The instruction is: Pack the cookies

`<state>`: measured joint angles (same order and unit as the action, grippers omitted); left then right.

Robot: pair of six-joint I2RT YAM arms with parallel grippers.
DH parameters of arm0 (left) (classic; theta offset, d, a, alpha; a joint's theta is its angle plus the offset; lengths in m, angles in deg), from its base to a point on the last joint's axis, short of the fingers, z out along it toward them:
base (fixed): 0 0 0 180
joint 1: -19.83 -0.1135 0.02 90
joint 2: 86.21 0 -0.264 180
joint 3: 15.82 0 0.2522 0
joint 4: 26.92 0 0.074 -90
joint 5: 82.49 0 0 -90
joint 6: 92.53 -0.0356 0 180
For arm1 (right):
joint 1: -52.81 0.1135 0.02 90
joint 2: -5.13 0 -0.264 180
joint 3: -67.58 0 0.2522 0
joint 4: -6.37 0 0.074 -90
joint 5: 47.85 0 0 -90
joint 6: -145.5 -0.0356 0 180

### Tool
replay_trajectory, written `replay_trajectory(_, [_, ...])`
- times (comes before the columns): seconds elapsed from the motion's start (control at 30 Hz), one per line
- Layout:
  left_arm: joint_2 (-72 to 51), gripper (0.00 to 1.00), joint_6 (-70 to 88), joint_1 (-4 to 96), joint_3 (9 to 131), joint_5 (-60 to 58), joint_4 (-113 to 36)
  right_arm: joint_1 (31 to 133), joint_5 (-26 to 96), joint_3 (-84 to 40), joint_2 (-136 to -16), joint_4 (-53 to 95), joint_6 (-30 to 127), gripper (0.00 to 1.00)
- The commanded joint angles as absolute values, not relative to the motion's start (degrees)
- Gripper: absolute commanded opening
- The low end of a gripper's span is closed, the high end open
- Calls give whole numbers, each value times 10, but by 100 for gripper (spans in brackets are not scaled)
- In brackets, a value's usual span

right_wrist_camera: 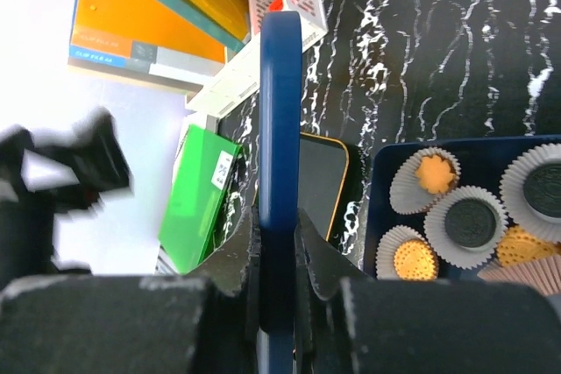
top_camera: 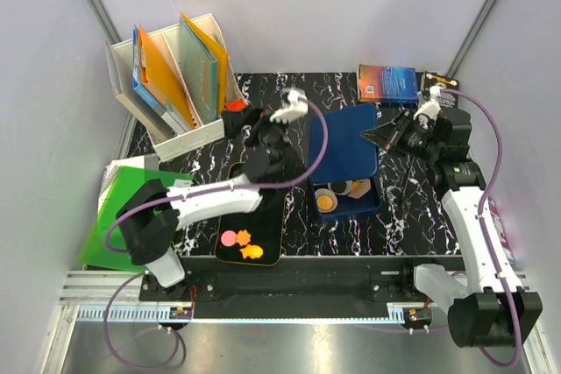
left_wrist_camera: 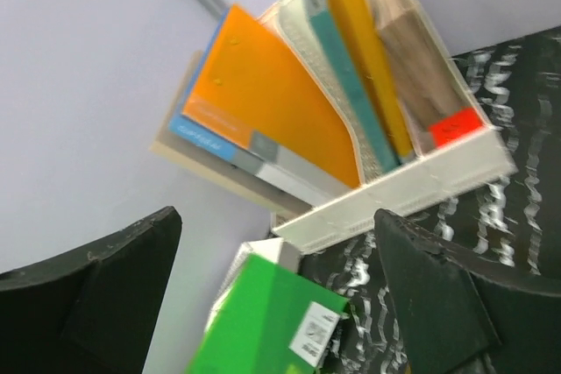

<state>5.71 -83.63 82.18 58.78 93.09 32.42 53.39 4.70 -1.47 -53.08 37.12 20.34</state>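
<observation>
Three cookies (top_camera: 244,236) lie on the tray (top_camera: 263,229), others in the blue box (right_wrist_camera: 482,148) — the right gripper (top_camera: 383,136) pinches the lid (top_camera: 344,142) aside, likely to keep the box open, while the left gripper (left_wrist_camera: 273,251) hangs wide, empty.

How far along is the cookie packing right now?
Done: several cookies sit in white paper liners inside the dark blue rectangular box. In hand: the right claw grips the flat blue lid; the left claw is open, empty. Left: one pink cookie and two orange cookies on the black orange-rimmed tray.
</observation>
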Motion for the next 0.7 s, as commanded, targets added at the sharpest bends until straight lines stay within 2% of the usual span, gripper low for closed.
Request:
replay_trajectory(0.0, [111, 99, -967, 750, 748, 962, 549, 532, 87, -20, -505, 373, 205, 0])
replay_trajectory(0.13, [177, 99, -1004, 708, 901, 953, 548, 532, 88, -10, -491, 372, 207, 0])
replay_trajectory(0.23, [193, 99, -942, 704, 1005, 954, 494, 533, 73, -5, -491, 362, 196, 0])
replay_trajectory(0.27, [193, 99, -834, 711, 1036, 948, 360, 532, 70, -5, -492, 360, 192, 0])
replay_trajectory(0.33, [193, 99, -724, 722, 1070, 884, 192, 533, 69, -5, -494, 352, 187, 0])
replay_trajectory(0.37, [200, 99, -628, 723, 1127, 853, 51, 533, 69, -6, -495, 350, 185, 0])
replay_trajectory(0.43, [214, 99, -529, 715, 1182, 846, -122, 534, 65, -9, -499, 347, 185, 0])
replay_trajectory(0.5, [217, 99, -342, 707, 1247, 815, -285, 536, 57, -13, -501, 346, 186, 0])
replay_trajectory(0.53, [213, 99, -269, 706, 1263, 776, -474, 538, 56, -14, -498, 345, 188, 0])
replay_trajectory(0.57, [208, 99, -141, 703, 1278, 672, -548, 538, 52, -15, -498, 345, 188, 0])
replay_trajectory(0.6, [181, 99, -87, 697, 1271, 607, -606, 539, 50, -16, -497, 340, 189, 0])
replay_trajectory(0.67, [143, 99, 51, 662, 1196, 434, -680, 540, 37, -21, -502, 335, 188, 0])
